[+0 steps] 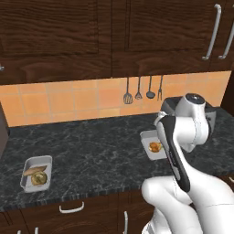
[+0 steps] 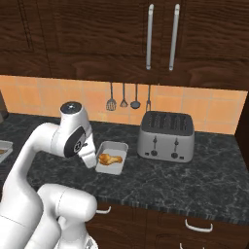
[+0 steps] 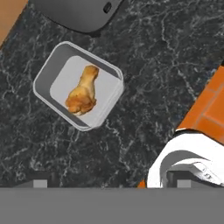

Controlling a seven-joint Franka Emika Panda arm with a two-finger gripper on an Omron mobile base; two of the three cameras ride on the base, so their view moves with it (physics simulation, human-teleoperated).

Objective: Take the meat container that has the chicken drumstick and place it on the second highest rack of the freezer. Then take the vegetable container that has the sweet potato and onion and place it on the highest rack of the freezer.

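Grey: 2 containers (image 1: 37, 172) on the counter (image 1: 91, 151), 1 drumstick (image 3: 82, 91); gripper (image 3: 111, 183) spread wide.

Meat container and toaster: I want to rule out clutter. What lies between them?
Nothing: in the right base view, only bare dark counter separates the meat container from the toaster.

In the left base view the arm (image 1: 176, 151) covers the near right corner of the meat container (image 1: 153, 145) and most of the toaster (image 1: 170, 106) behind it. In the right base view the vegetable container (image 2: 3, 148) is cut off by the left edge, its contents mostly out of frame. In the hand view the toaster (image 3: 78, 13) is cut off by the top edge. The hanging utensils (image 1: 143, 90) are small but can be told apart.
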